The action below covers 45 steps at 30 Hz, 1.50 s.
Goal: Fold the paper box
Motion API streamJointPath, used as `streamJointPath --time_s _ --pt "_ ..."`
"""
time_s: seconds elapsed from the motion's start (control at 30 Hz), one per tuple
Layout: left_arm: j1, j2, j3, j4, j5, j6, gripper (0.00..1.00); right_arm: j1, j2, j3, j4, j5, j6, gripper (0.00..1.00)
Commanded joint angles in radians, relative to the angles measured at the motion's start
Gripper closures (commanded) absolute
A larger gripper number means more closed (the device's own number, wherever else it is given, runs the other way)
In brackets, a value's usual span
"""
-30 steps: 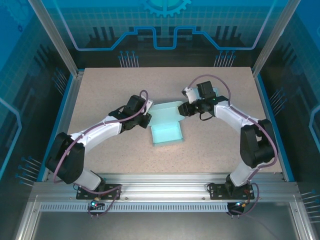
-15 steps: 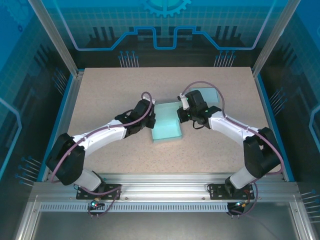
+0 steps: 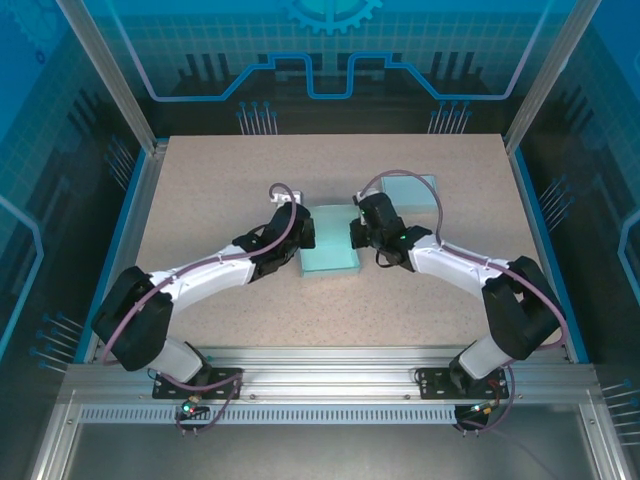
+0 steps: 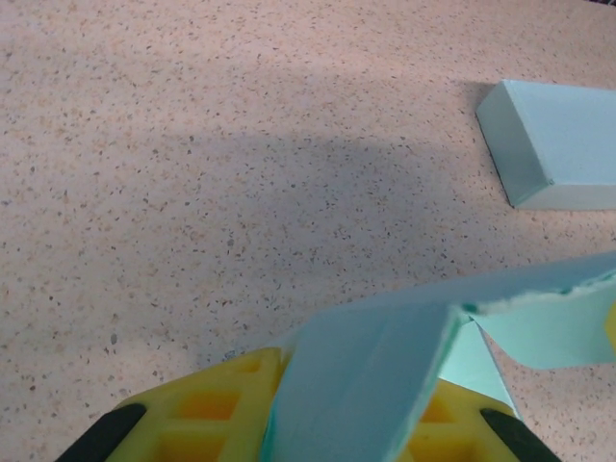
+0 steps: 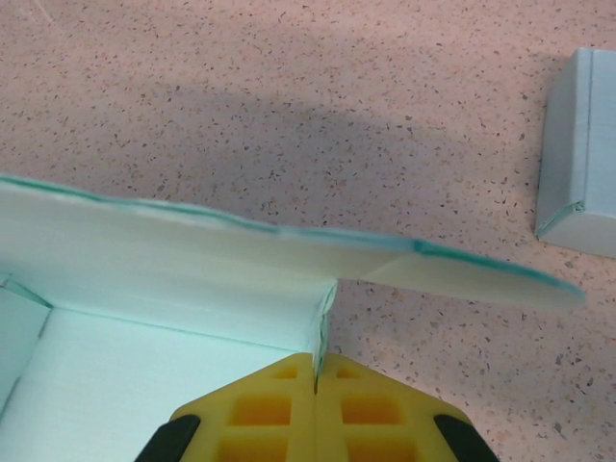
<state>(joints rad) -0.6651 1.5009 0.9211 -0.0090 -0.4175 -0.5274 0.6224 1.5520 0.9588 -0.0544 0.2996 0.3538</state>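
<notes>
paper box (image 3: 330,252) between both arms (image 3: 215,265) (elbows outward)

Robot lab cell: aluminium frame (image 3: 320,381), blue panel walls (image 3: 330,62), speckled table (image 3: 215,180).

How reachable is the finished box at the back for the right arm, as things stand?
Probably, but not right away. The finished box lies just beyond the right gripper, bare table between. That gripper is shut on a wall of the paper box, so it must let go first.
</notes>
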Motion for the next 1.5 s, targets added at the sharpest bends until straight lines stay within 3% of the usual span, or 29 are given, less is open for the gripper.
streamJointPath --time_s 0.0,0.3,1.17,1.47 --pt "-0.048 0.006 -0.025 0.149 0.063 -0.126 0.76 0.084 -0.018 -0.016 0.072 -0.006 0.020 1.00" --pt "-0.061 0.034 -0.130 0.238 0.083 -0.251 0.75 0.160 -0.002 -0.044 0.099 0.072 0.039 1.00" --pt "-0.119 0.063 -0.281 0.254 0.044 -0.306 0.75 0.259 -0.063 -0.272 0.152 0.170 0.177 1.00" --pt "-0.121 0.011 -0.375 0.283 0.009 -0.252 0.54 0.261 -0.030 -0.308 0.160 0.209 0.186 1.00"
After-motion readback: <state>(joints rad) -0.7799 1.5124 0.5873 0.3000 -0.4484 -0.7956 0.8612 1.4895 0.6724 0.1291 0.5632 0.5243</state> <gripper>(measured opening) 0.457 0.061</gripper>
